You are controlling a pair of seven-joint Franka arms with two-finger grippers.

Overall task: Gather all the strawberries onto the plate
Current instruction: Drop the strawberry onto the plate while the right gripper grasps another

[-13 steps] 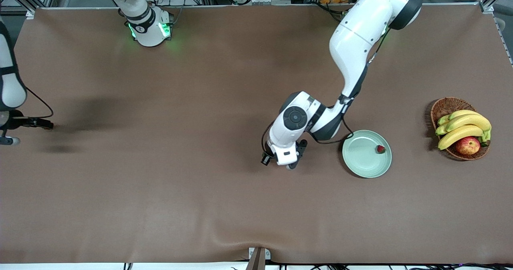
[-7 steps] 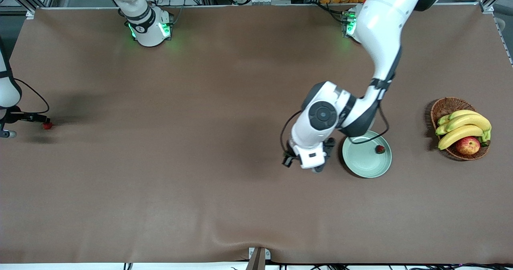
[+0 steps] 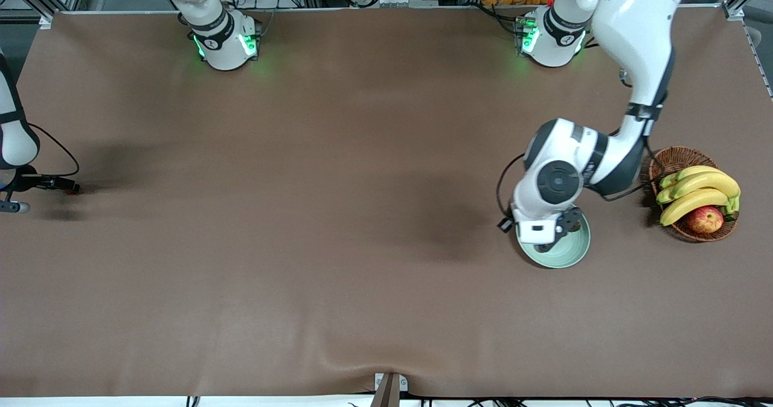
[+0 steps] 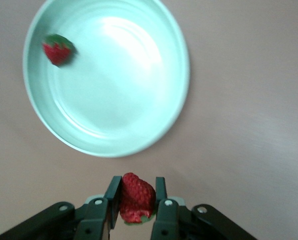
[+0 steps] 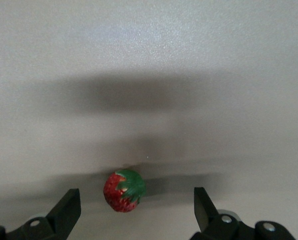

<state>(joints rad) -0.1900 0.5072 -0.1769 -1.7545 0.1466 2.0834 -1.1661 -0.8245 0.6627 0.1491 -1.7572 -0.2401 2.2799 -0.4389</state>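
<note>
My left gripper (image 3: 546,241) is shut on a red strawberry (image 4: 136,197) and hangs over the edge of the pale green plate (image 3: 574,251) that faces the right arm's end. In the left wrist view the gripper (image 4: 137,186) is just short of the plate's rim (image 4: 181,75), and a second strawberry (image 4: 57,49) lies in the plate; the front view hides that one. My right gripper (image 3: 63,185) is low at the right arm's end of the table. It is open (image 5: 135,199), with a third strawberry (image 5: 124,191) on the cloth between its fingers, untouched.
A brown wicker basket (image 3: 676,159) with bananas (image 3: 700,189) and a red-yellow apple (image 3: 705,218) stands at the left arm's end, close to the left arm's elbow. A brown cloth (image 3: 302,214) covers the table.
My left arm has carried its strawberry toward the left arm's end, from beside the plate to over its edge. My right gripper has shifted slightly around the strawberry on the cloth.
</note>
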